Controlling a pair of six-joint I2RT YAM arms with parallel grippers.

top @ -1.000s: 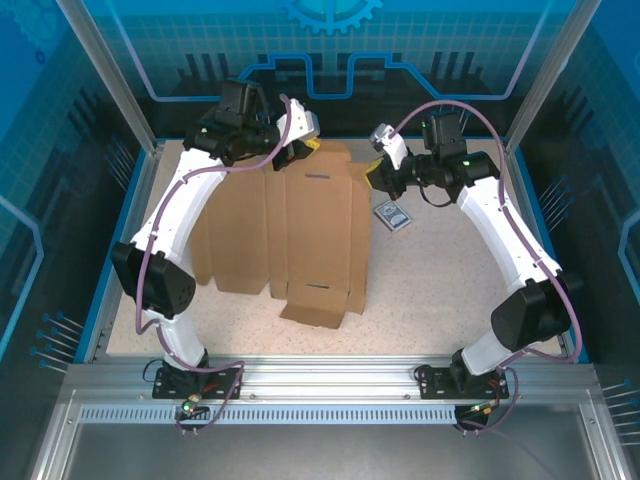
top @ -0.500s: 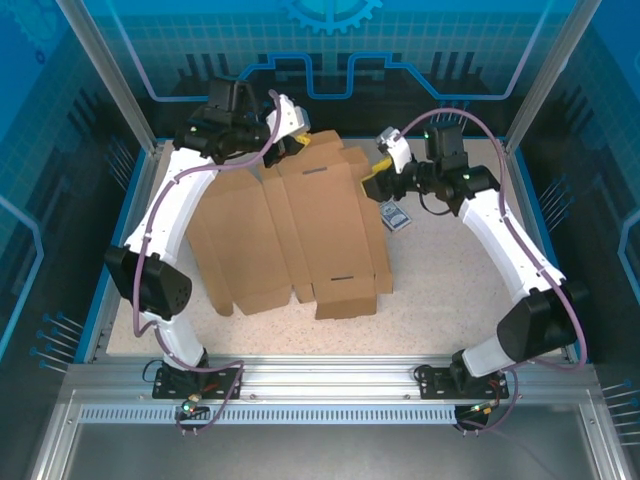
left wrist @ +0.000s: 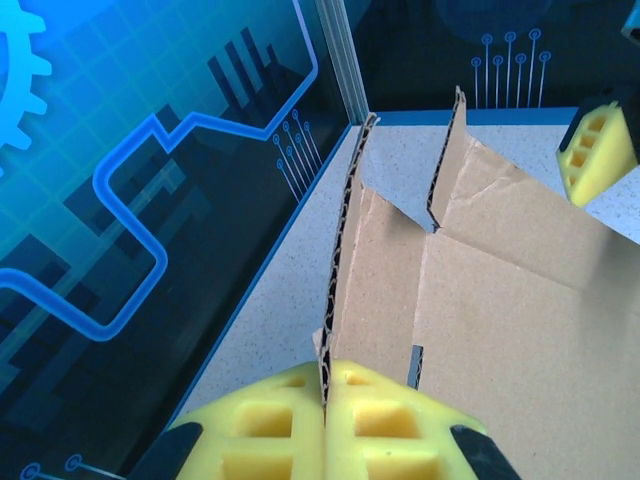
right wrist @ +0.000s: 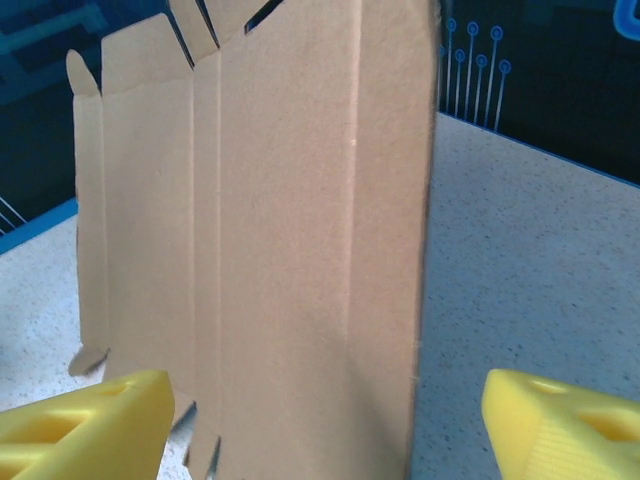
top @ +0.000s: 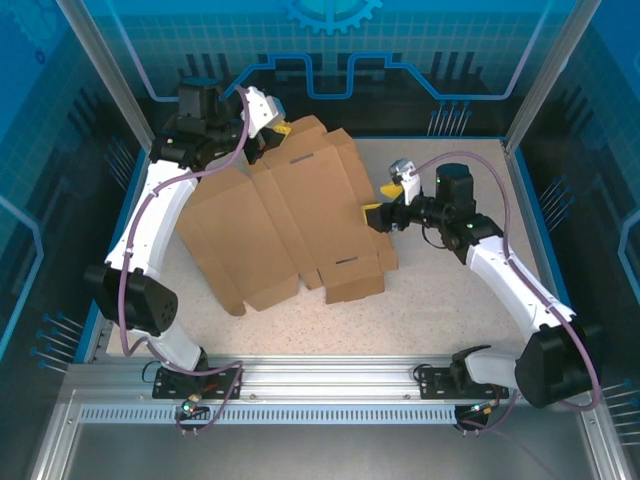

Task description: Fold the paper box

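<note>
Noted speckled beige desk, edged with a blue rim. Saw translucent blue back wall, printed with circuit lines and a gear. Spotted slanted aluminium posts at both back corners, with darker blue side panels beyond. Found slotted aluminium rail along near edge and grey metal sheet below it. Logged bright, even light and soft shadows.

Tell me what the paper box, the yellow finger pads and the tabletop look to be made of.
Paper box: brown corrugated cardboard, matte and unprinted; the left wrist view shows wavy fluting along its cut edge. Finger pads: yellow, matte, moulded with hollow cells, probably soft plastic or rubber. Tabletop: pale speckled surface, perhaps laminate or stone-look.
</note>
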